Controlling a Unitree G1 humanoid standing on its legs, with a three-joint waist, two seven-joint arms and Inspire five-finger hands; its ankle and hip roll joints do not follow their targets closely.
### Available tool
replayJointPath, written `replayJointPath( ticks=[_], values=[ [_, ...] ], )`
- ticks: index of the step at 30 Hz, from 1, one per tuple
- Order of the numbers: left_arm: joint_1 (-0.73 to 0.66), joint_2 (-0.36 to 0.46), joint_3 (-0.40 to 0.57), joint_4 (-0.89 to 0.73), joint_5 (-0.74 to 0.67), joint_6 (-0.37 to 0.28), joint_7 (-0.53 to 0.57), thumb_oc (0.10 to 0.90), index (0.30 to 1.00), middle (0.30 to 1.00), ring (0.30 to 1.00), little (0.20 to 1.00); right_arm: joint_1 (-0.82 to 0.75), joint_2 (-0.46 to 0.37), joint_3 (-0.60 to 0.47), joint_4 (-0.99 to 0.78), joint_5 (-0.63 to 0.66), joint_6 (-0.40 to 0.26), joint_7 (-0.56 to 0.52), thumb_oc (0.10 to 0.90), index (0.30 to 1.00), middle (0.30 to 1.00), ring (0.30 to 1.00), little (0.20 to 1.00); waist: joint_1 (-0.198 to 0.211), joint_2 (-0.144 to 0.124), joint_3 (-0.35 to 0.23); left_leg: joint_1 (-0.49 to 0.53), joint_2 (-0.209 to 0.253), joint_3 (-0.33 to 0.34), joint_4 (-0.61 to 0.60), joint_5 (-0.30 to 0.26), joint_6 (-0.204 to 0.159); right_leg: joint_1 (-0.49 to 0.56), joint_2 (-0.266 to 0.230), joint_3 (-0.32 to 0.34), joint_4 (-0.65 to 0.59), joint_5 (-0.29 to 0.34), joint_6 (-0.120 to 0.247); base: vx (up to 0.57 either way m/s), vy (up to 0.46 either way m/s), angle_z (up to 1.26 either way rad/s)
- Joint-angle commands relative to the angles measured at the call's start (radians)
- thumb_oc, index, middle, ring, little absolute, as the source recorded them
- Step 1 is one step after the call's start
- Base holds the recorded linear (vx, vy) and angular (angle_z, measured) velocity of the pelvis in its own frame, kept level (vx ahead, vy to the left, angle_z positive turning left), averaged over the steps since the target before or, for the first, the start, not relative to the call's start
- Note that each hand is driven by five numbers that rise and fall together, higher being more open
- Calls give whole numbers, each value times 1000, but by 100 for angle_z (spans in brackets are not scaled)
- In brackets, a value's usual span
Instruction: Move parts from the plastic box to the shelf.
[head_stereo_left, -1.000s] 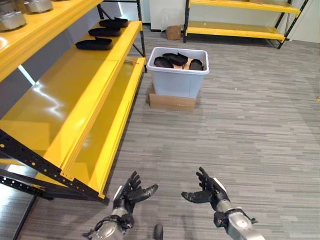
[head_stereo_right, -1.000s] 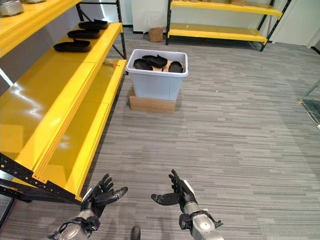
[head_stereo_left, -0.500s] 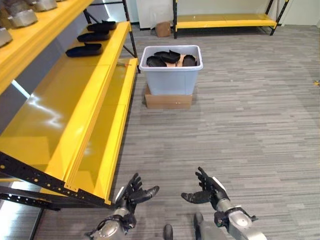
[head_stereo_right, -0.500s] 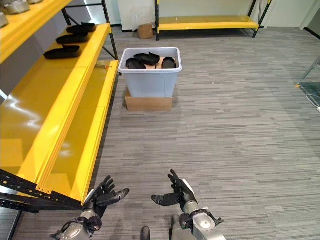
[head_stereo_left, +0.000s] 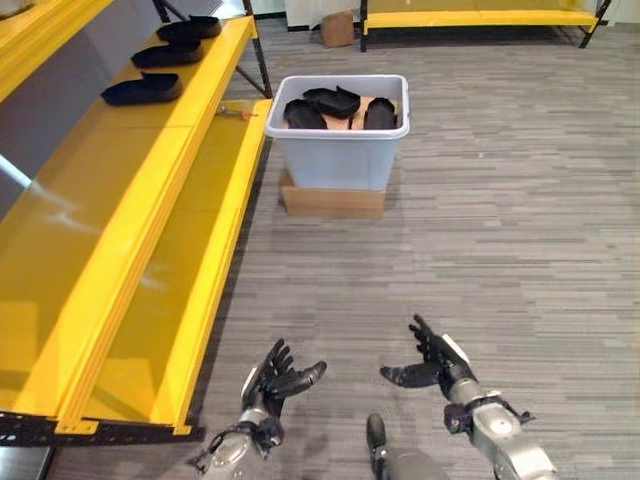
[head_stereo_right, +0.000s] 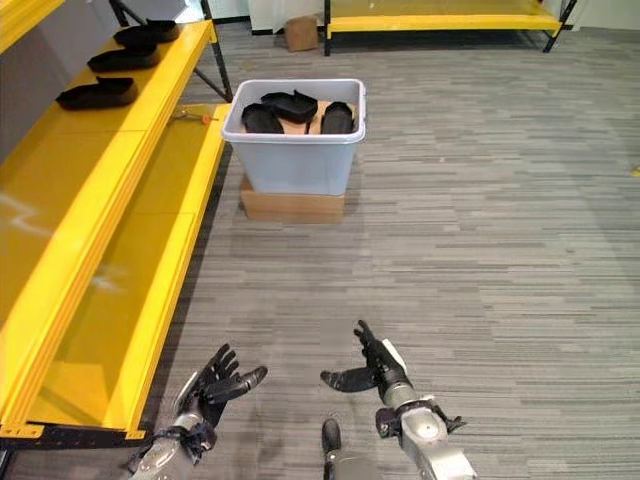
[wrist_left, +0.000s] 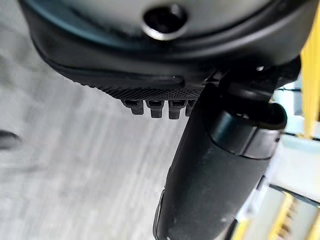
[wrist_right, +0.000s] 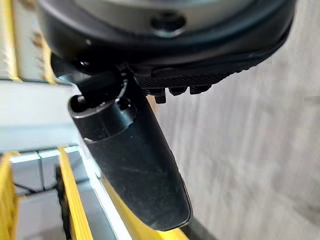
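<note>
Inside translucent plastic box (head_stereo_left: 340, 150), glossy black moulded parts (head_stereo_left: 334, 102)

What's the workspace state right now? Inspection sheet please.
Surface: grey plank floor, bare around the box.
Job's things: plastic box on a cardboard base, black parts inside; three black parts on the yellow shelf.
Clutter: small cardboard box by the far shelf.
Robot hands: left robot hand open, empty; right robot hand open, empty, both low over the floor.
Cables: nothing seen.
Surroundings: yellow shelving on the left, another yellow shelf unit by the far wall.
</note>
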Motion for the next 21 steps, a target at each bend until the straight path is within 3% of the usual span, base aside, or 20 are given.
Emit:
replayJointPath(
  ticks=[1,2,4,6,8,11,12,14,15,17,21],
  values=[
    [-15,52,12,-122,16,-84,-11,900,1000,1000,1000,1000,22,33,-8,-100,-8,-84,-2,900,1000,1000,1000,1000,-13,-21,0,98,-53,25,-36,241,40,-86,-38,67,137,61,89,175,-94,14],
    [-15,53,10,-123,21,-83,-13,900,1000,1000,1000,1000,30,36,-14,-98,-3,-83,-1,900,1000,1000,1000,1000,-14,-25,-1,99,-52,22,-8,241,41,-84,-36,72,159,53,85,238,-153,17],
    [-6,54,6,-130,23,-75,-22,900,1000,1000,1000,1000,56,35,-32,-108,1,-84,-1,900,1000,1000,1000,1000,-7,-74,-4,-1,-63,35,238,250,34,-15,-64,84,137,50,54,212,-211,22],
    [-22,57,-7,-130,13,-76,-22,900,1000,1000,1000,1000,41,25,-32,-104,10,-87,-11,900,1000,1000,1000,1000,39,-122,62,-150,-149,11,535,209,24,74,-98,94,102,76,23,36,-203,31],
    [-37,62,-13,-126,4,-72,-20,900,1000,1000,1000,1000,25,24,-35,-112,12,-93,-29,900,1000,1000,1000,1000,60,-153,100,-247,-142,60,520,198,24,146,-127,96,47,96,23,55,-129,-5],
    [-29,70,-17,-125,5,-66,-22,900,1000,1000,1000,1000,13,27,-33,-113,11,-94,-44,900,1000,1000,1000,1000,98,-148,121,-305,-139,78,450,195,17,233,-108,119,-6,105,25,177,12,27],
    [4,75,-12,-123,12,-60,-27,900,1000,1000,1000,1000,5,34,-27,-112,4,-99,-46,900,1000,1000,1000,1000,129,-149,105,-337,-104,83,286,217,20,292,-103,139,-38,110,33,326,80,-26],
    [42,74,-1,-124,24,-54,-29,900,1000,1000,1000,1000,8,45,-22,-115,-7,-100,-43,900,1000,1000,1000,1000,161,-136,77,-345,-59,58,84,289,8,350,-104,150,-54,104,40,368,123,-57],
    [44,74,-1,-125,24,-54,-29,900,1000,1000,1000,1000,10,45,-21,-116,-7,-100,-43,900,1000,1000,1000,1000,163,-139,81,-332,-61,62,72,294,8,356,-107,152,-55,104,40,343,206,-69],
    [64,57,34,-127,23,-57,-38,900,1000,1000,1000,1000,8,72,-19,-116,-19,-93,-20,900,1000,1000,1000,1000,168,-129,15,-272,-78,45,77,296,-26,354,-134,141,-36,101,39,357,264,-26],
    [56,53,41,-104,29,-58,-43,900,1000,1000,1000,1000,25,93,-16,-117,-7,-87,-9,900,1000,1000,1000,1000,172,-131,-51,-258,-94,79,90,271,-26,362,-172,139,-44,95,45,259,166,-38]
  ],
)
